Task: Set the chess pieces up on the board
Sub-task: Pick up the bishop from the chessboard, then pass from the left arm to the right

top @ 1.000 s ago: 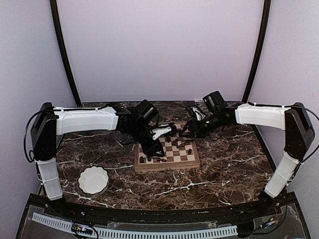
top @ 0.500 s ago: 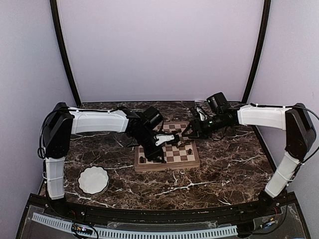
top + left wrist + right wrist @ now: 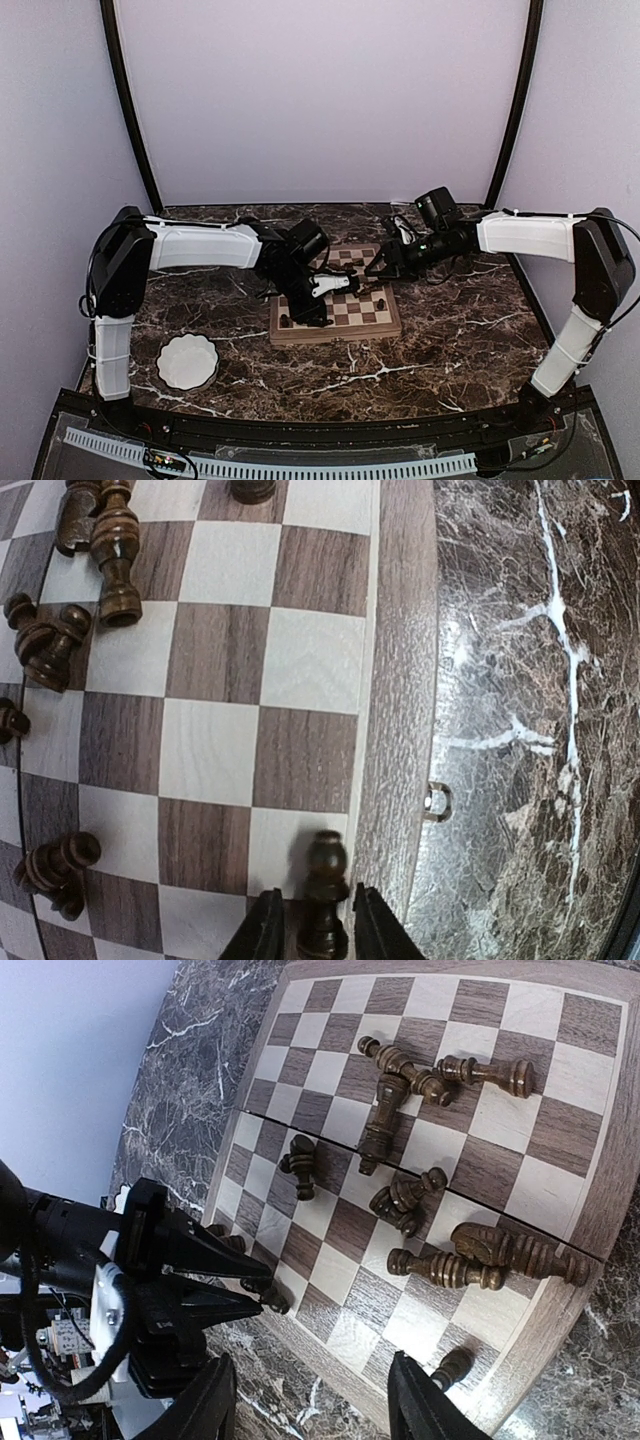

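The board (image 3: pixel 340 335) lies mid-table, its rim (image 3: pixel 395 680) beside dark marble. My left gripper (image 3: pixel 318 930) is low over the board's edge row, closing round an upright dark pawn (image 3: pixel 325 875) on a light square by the rim. The right wrist view shows that pawn (image 3: pixel 272 1301) at the left gripper's black fingertips (image 3: pixel 240 1305). Several chess pieces (image 3: pixel 400 1090) lie toppled in the board's middle; a long one (image 3: pixel 445 1268) and a knight (image 3: pixel 500 1248) lie nearer. My right gripper (image 3: pixel 315 1400) hovers open above the board (image 3: pixel 610 1160), empty, with a standing pawn (image 3: pixel 452 1365) by its right finger.
A white scalloped bowl (image 3: pixel 187 362) sits on the marble at the near left. Toppled pieces (image 3: pixel 115 560) lie left of the upright pawn, and two more (image 3: pixel 45 645) (image 3: pixel 55 865) lie further along. A small metal clasp (image 3: pixel 437 800) sticks out from the board's rim.
The left arm has swung in and its gripper has come down toward the board's near edge, jaws narrowing round the pawn. The right gripper drew back slightly, then held still.
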You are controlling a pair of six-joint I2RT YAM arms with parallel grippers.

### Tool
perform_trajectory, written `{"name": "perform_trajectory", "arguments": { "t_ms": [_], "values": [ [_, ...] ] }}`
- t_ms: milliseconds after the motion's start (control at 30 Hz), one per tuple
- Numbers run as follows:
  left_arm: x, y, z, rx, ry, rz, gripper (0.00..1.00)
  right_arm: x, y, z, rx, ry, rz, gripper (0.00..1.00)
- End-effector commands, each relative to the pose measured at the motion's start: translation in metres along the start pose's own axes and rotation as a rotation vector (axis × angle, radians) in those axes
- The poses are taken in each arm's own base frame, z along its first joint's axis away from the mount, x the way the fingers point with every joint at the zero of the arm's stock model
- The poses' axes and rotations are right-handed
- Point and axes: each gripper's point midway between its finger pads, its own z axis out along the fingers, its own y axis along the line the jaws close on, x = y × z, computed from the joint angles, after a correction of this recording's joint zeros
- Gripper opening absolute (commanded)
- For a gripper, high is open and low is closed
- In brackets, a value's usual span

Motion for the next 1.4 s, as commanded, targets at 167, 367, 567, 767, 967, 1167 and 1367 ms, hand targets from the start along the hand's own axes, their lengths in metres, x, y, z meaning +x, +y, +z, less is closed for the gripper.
{"name": "perform_trajectory", "arguments": {
  "t_ms": [167,367,567,767,967,1167,1367],
  "values": [
    [0.008,-0.001,0.006,0.013,0.028,0.014,0.22,-0.010,0.005,-0.011,-0.035,-0.055,-0.005,0.53],
    [0.001,-0.001,0.005,0.023,0.012,0.008,0.08,-0.012,0.002,-0.013,-0.031,-0.063,0.002,0.53],
    [-0.026,0.006,-0.029,0.025,-0.098,-0.101,0.03,-0.021,0.003,-0.031,-0.005,-0.105,-0.005,0.53],
    [-0.065,0.009,-0.085,0.041,-0.346,-0.188,0.04,-0.025,0.018,-0.049,0.006,-0.123,-0.021,0.53],
    [-0.093,0.013,-0.116,-0.008,-0.526,-0.165,0.05,-0.017,0.052,-0.042,-0.067,0.014,-0.038,0.53],
    [-0.107,0.005,-0.121,0.009,-0.591,-0.125,0.05,-0.029,0.079,-0.038,-0.119,0.048,-0.035,0.53],
    [-0.114,0.002,-0.124,0.015,-0.619,-0.106,0.05,-0.026,0.084,-0.025,-0.140,0.106,-0.014,0.53]
  ]
}}
